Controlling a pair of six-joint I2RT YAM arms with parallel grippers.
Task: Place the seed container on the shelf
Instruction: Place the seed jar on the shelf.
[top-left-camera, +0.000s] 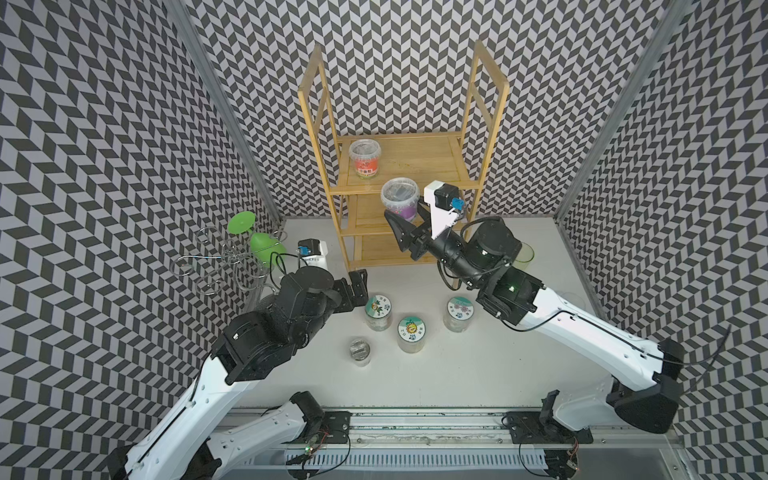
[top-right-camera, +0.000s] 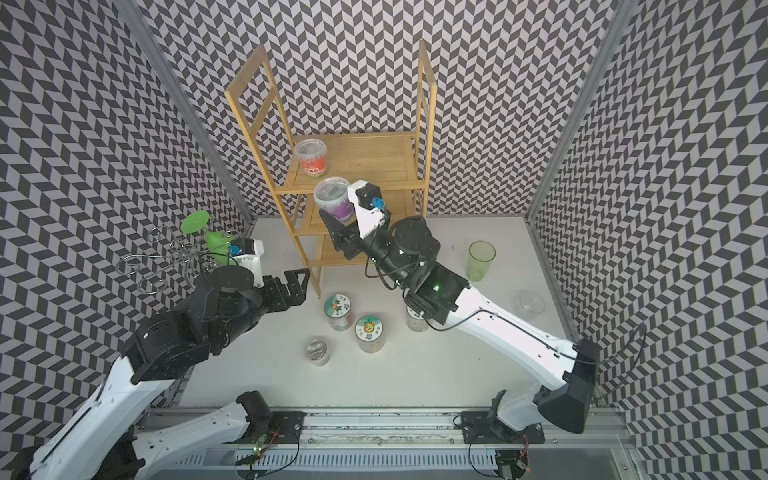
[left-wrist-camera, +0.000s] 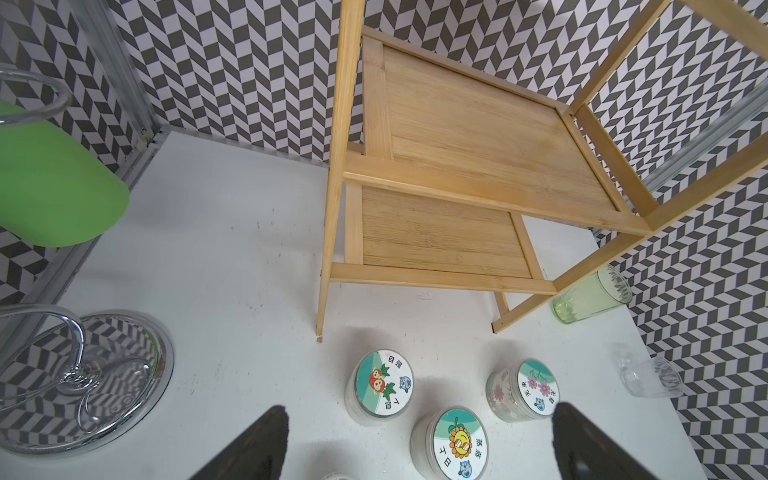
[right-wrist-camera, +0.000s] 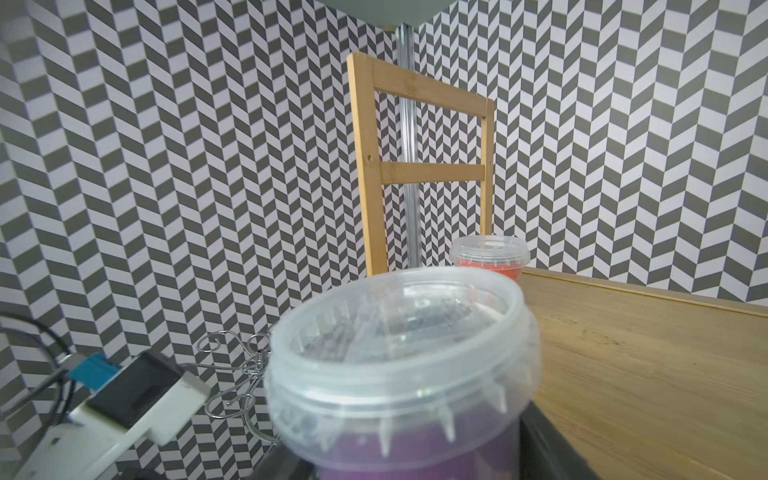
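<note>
The seed container (top-left-camera: 400, 198) is a clear lidded tub with a purple label. My right gripper (top-left-camera: 405, 218) is shut on its lower body, and in the right wrist view the seed container (right-wrist-camera: 403, 353) fills the foreground between the black fingers. It is upright at the front edge of the top board of the bamboo shelf (top-left-camera: 415, 158), toward that board's left side. A red-labelled tub (top-left-camera: 365, 157) stands on that board at its left. My left gripper (top-left-camera: 362, 289) is open and empty, well above the table by the shelf's front left leg.
Three jars with printed lids (top-left-camera: 378, 309) (top-left-camera: 411, 330) (top-left-camera: 457, 309) and a small clear jar (top-left-camera: 359, 351) stand in front of the shelf. A chrome wire stand (top-left-camera: 216, 259) with a green goblet (top-left-camera: 262, 245) is at the left. A green tumbler (top-right-camera: 481, 259) and a clear glass (top-right-camera: 528, 303) are at the right.
</note>
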